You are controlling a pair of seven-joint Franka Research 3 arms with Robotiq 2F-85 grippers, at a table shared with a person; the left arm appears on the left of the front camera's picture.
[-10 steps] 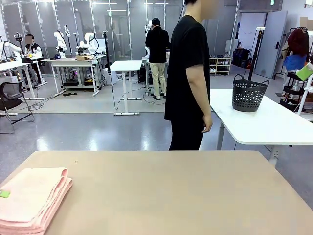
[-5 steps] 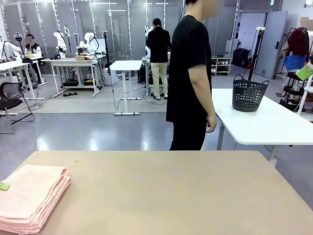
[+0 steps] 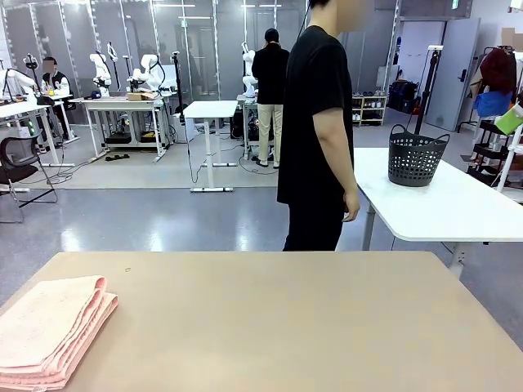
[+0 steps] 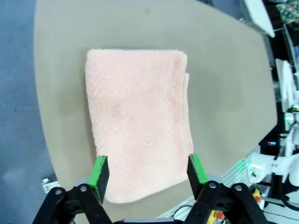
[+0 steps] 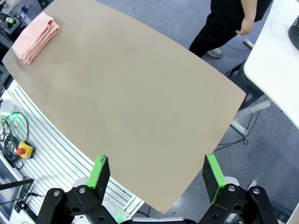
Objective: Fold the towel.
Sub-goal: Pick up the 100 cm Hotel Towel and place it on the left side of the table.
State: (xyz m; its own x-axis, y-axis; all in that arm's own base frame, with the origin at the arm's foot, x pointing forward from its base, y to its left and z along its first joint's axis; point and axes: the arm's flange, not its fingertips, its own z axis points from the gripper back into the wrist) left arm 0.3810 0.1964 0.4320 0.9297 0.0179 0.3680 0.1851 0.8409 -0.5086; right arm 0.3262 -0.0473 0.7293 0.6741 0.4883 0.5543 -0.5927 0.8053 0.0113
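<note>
Pink folded towel on table, person beyond, basket

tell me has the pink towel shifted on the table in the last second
Yes, slightly. In the front view the folded towel has slid left and a little toward the table's far side, and its right edge sits a little farther left and higher against the tabletop than before.

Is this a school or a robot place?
Probably a robot lab. White robot arms stand on work tables in the back, and a robot hand hangs open over a folded pink towel.
</note>
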